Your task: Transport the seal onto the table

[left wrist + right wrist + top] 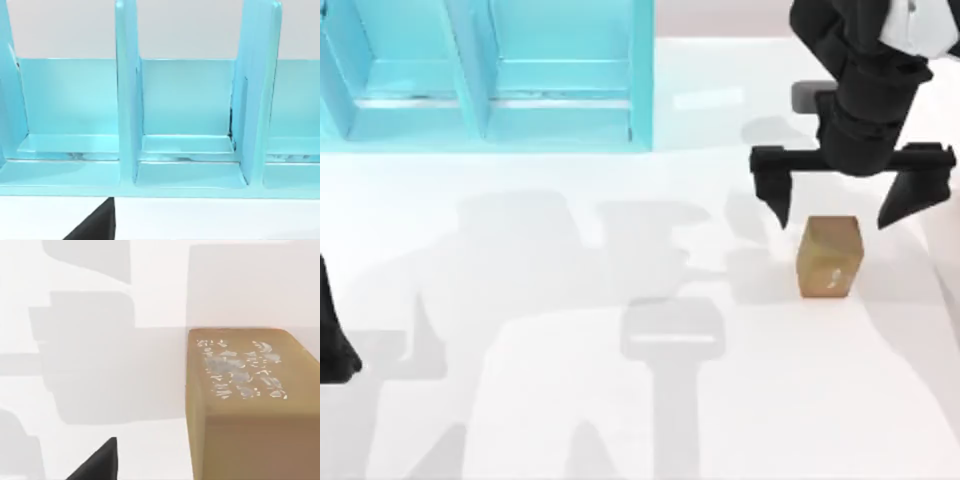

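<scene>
the right end effector [840, 207] hangs with fingers spread wide, gripping nothing. the seal [830, 257] rests on the white table [570, 400] just below the fingertips, between their lines, not touching them. the left end effector [332, 345] sits parked at the table's left edge, well apart from it.

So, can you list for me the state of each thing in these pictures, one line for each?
Seal: standing on the table, free of any gripper.
Right gripper: open, above and just behind the seal, not touching it.
Left arm: parked at the table's left edge.
Shelf: upright at the back left, the compartments in sight empty.
Table: bears the seal and shelf.
</scene>
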Controlling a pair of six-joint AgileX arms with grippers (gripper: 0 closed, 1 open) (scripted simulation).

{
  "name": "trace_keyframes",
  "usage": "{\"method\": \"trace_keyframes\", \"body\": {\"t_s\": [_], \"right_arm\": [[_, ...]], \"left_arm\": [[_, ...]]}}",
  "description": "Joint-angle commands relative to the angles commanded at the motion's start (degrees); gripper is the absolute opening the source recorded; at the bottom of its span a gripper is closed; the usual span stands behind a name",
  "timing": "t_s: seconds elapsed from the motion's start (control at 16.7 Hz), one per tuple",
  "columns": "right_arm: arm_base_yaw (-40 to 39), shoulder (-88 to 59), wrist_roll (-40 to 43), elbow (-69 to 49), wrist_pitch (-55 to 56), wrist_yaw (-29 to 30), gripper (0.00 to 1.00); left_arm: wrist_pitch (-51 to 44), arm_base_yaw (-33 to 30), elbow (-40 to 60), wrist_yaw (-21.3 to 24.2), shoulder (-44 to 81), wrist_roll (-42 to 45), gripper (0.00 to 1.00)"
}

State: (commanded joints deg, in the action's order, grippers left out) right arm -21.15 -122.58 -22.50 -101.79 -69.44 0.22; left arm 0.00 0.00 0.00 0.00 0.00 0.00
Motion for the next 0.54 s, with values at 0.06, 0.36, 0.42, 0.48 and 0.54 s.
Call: {"method": "trace_keyframes", "body": {"t_s": [0.06, 0.36, 0.42, 0.48, 0.54], "right_arm": [[0.02, 0.16, 0.02, -3.14, -3.51, 0.00, 1.00], [0.22, 1.50, 0.24, -16.58, -18.15, -0.01, 1.00], [0.26, 1.75, 0.28, -17.91, -19.50, -0.01, 1.00], [0.29, 1.92, 0.31, -18.65, -20.24, -0.01, 1.00], [0.29, 1.95, 0.32, -18.79, -20.38, -0.01, 1.00]], "left_arm": [[0.00, 0.00, 0.00, 0.00, 0.00, 0.00, 1.00], [0.00, 0.00, 0.00, 0.00, 0.00, 0.00, 1.00], [0.00, 0.00, 0.00, 0.00, 0.00, 0.00, 1.00], [0.00, 0.00, 0.00, 0.00, 0.00, 0.00, 1.00], [0.00, 0.00, 0.00, 0.00, 0.00, 0.00, 1.00]]}}
